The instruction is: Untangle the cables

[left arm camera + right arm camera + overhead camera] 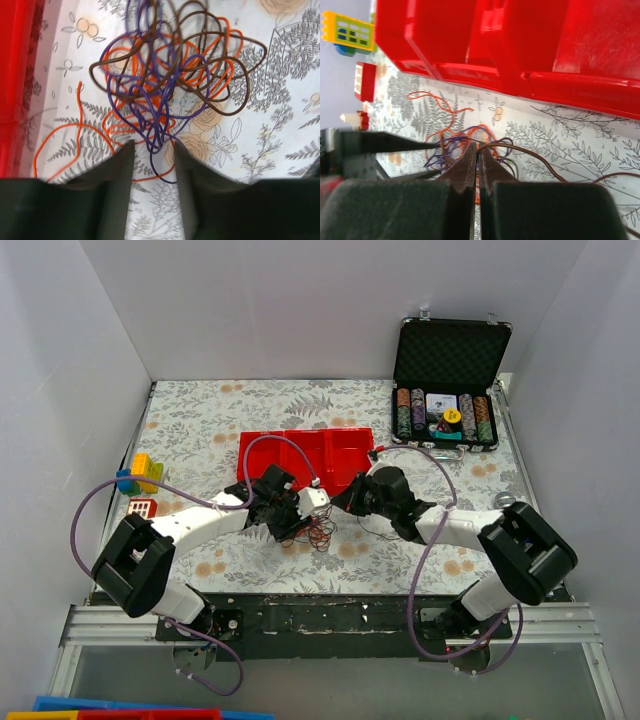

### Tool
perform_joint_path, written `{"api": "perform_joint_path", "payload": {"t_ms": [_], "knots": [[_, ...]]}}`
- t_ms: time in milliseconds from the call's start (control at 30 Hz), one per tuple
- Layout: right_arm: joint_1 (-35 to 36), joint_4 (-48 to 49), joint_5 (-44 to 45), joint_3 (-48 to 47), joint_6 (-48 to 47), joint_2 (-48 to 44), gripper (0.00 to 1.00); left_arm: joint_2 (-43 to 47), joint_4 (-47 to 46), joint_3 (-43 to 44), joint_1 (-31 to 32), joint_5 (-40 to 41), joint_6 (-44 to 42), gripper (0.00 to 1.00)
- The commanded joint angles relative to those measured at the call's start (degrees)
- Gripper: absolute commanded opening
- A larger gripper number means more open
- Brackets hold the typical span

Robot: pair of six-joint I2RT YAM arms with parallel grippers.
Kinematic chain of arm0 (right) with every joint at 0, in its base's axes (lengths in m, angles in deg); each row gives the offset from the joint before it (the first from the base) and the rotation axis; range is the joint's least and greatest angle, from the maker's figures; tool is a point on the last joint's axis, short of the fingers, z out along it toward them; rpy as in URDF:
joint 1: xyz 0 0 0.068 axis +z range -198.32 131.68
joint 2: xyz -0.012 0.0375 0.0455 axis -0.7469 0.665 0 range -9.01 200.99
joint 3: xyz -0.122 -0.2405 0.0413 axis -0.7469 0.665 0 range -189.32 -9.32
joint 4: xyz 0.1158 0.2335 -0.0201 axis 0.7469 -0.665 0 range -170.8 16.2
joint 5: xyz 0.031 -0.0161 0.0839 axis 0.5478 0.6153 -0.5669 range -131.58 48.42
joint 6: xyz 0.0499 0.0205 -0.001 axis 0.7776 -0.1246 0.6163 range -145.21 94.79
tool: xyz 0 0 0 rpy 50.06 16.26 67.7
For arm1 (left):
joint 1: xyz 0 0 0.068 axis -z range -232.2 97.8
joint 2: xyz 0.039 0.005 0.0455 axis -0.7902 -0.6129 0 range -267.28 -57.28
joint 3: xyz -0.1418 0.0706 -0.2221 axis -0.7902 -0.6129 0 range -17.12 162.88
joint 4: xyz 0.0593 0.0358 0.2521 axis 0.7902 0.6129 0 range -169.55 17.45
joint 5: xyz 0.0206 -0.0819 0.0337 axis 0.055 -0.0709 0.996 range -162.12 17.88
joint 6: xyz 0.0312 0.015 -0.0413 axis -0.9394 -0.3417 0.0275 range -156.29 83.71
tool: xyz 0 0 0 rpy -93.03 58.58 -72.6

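The cables (170,75) are a loose tangle of orange, purple and brown thin wires on the floral tablecloth, and the tangle also shows in the top view (320,534). My left gripper (152,150) is open just short of the tangle, with a purple loop lying between its fingertips; in the top view the left gripper (298,526) sits at the tangle's left side. My right gripper (478,148) is shut on a brown strand (540,161) that runs off to the right. In the top view the right gripper (343,504) sits just right of the tangle.
A red compartment tray (300,454) lies just behind the grippers and shows close in the right wrist view (520,40). An open black case of poker chips (447,390) stands at the back right. Toy blocks (140,476) sit at the left edge.
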Motion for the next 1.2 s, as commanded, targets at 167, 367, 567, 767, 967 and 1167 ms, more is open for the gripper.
{"api": "perform_joint_path", "payload": {"t_ms": [167, 367, 567, 767, 967, 1167], "knots": [[2.1, -5.7, 1.1, 3.0, -4.8, -13.1, 0.01, 4.1, 6.2, 10.3, -1.2, -3.2, 4.4, 0.59], [3.7, -7.4, 0.7, 4.1, -5.6, -17.0, 0.01, 1.3, 5.2, 11.7, -1.2, -7.2, 4.8, 0.56], [4.7, -10.4, 1.0, 3.6, -7.4, -22.1, 0.01, -2.4, 3.3, 13.0, -1.2, -10.6, 3.0, 0.52], [5.1, -11.3, 0.0, 4.5, -7.0, -25.0, 0.01, -6.8, 1.6, 14.3, -1.2, -12.3, 2.0, 0.43], [5.1, -12.3, -0.1, 4.7, -7.1, -25.9, 0.01, -8.3, 0.4, 15.8, -1.3, -17.0, 4.7, 0.1], [5.0, -14.5, 0.3, 3.0, -7.9, -27.6, 0.01, -8.7, 1.0, 15.5, -1.2, -19.0, 5.1, 0.0]]}}
